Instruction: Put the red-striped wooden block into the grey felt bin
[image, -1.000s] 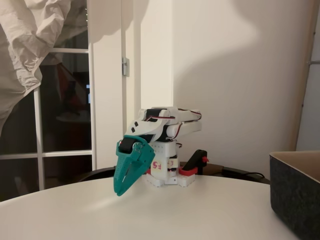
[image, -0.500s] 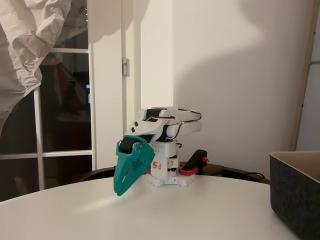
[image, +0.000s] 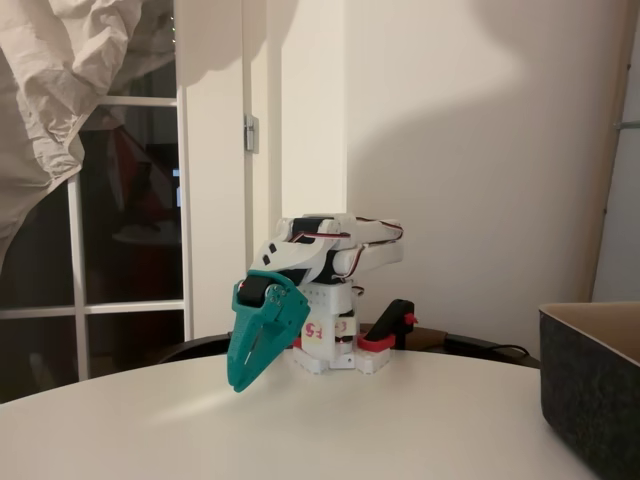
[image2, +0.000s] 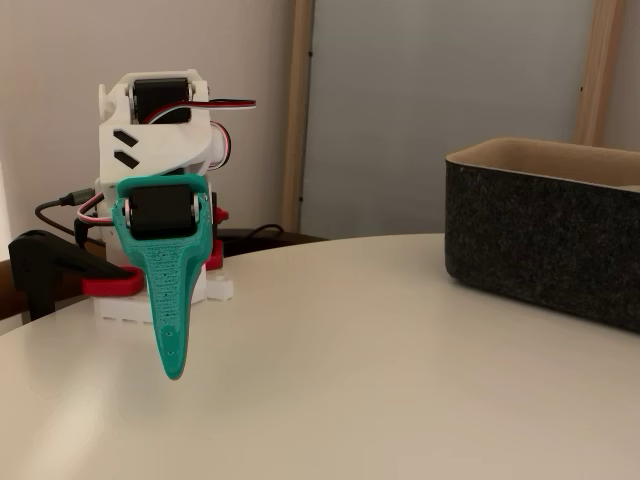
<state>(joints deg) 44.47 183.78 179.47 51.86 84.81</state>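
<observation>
Grey felt, thick-walled with a tan lining, is what stands ready: the grey felt bin (image2: 545, 235) sits on the white table (image2: 380, 360), well off to the right of the fingers in both fixed views, and nothing can be seen inside it from these low angles. The red-striped wooden block cannot be picked out anywhere on the tabletop, so its place cannot be told. The teal gripper (image: 240, 382) hangs nose-down just above the table, its two fingers (image2: 172, 340) pressed together to a single point with nothing between them. Behind it the white arm (image: 330, 250) is folded low over its base, which a black and red clamp (image: 392, 330) pins to the table edge. By the look of it, the task is finished: the arm back in a tucked rest pose, no block in view on the table. No further move is called for; the arm can stay at rest.
</observation>
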